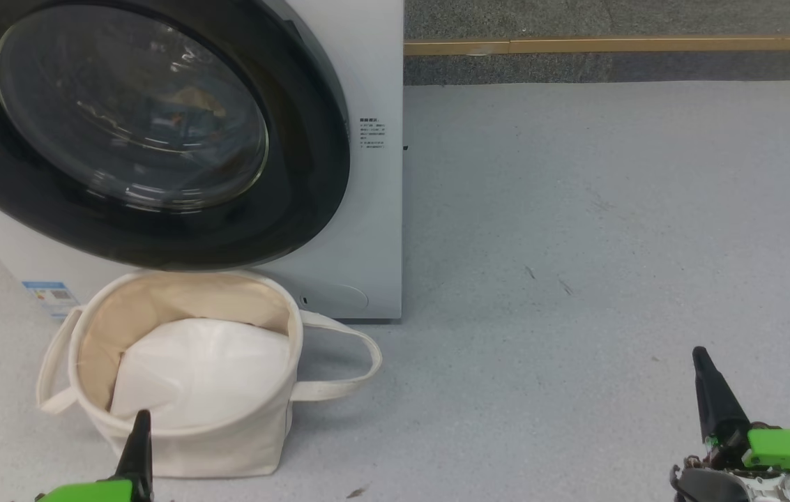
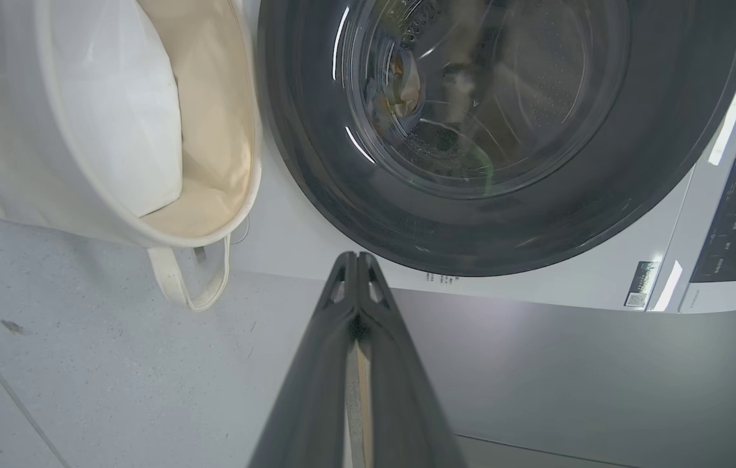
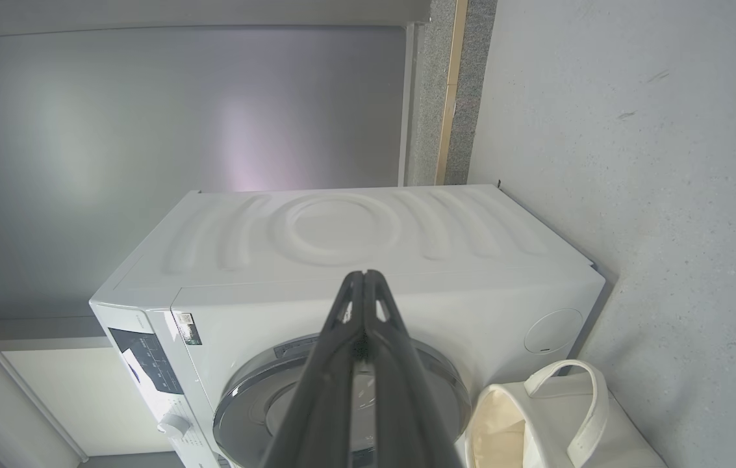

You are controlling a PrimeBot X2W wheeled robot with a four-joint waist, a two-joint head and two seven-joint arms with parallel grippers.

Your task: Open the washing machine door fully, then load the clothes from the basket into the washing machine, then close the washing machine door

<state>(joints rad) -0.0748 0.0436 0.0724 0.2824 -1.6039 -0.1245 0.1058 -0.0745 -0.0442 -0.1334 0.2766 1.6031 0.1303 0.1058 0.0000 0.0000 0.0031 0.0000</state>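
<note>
The washing machine (image 1: 374, 230) stands at the left of the head view. The washing machine door (image 1: 297, 195) lies flat against its front. Through the glass, crumpled blue and orange-brown fabric (image 2: 400, 84) shows inside the drum; it looks like the clothes. The basket (image 1: 227, 446) sits on the floor right before the machine, with the white liner (image 1: 206, 376) showing inside it. My left gripper (image 1: 140, 418) is shut and empty, its tip at the basket's near rim. My right gripper (image 1: 700, 355) is shut and empty over bare floor, far to the right.
Grey floor (image 1: 576, 244) stretches to the right of the machine, up to a wall with a wooden strip (image 1: 611, 45). The machine's dark control panel (image 2: 731, 221) is above the door. One basket handle (image 1: 346, 362) loops out to the right.
</note>
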